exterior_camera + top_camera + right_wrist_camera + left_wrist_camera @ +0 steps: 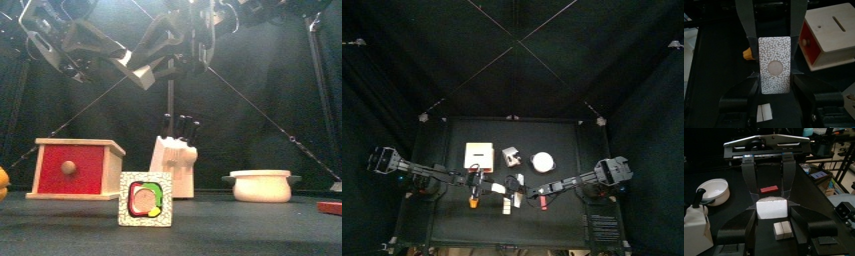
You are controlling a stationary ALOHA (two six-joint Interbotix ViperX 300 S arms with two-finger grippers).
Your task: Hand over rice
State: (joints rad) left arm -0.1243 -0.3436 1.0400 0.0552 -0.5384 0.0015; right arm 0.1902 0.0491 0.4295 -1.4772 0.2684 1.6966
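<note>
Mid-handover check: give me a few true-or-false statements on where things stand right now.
1. The rice packet lies on the table. False: the left end effector holds it in the air.
2. The white bowl stands upright on the table. True.
3. The wooden box has a red front. True.
4. The knife block sits inside the bowl. False: it stands beside it, apart.
</note>
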